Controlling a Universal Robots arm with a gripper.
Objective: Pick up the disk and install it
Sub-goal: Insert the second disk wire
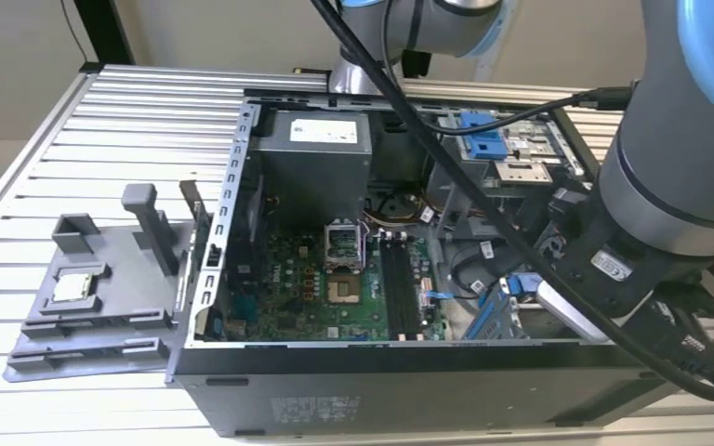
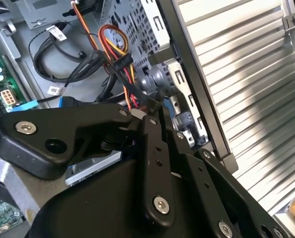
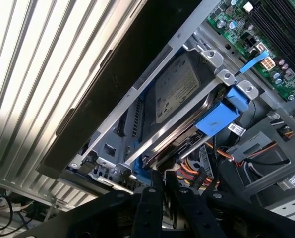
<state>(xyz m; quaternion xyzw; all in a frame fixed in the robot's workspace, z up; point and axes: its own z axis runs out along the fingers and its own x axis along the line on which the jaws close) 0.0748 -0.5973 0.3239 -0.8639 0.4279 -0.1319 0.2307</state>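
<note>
The disk [image 3: 174, 96] sits in a metal bay [image 3: 137, 129] near the middle of the first wrist view, its silver face and printed label showing between the bay's rails, with a blue frame along its edges and a blue tab [image 3: 221, 116] at the right end. The gripper [image 3: 159, 181] stands at the lower middle of that view, just beside the bay's near end; its two fingers lie close together with only a thin gap, and I judge them closed on nothing. The disk should handle as a stiff, fairly dense slab with a smooth metal skin; the plastic frame edges look the safest hold, and knocks would harm it. The label's print is too small to read. In the exterior view the computer case [image 1: 245, 279] lies open on a slatted table [image 1: 97, 130].
</note>
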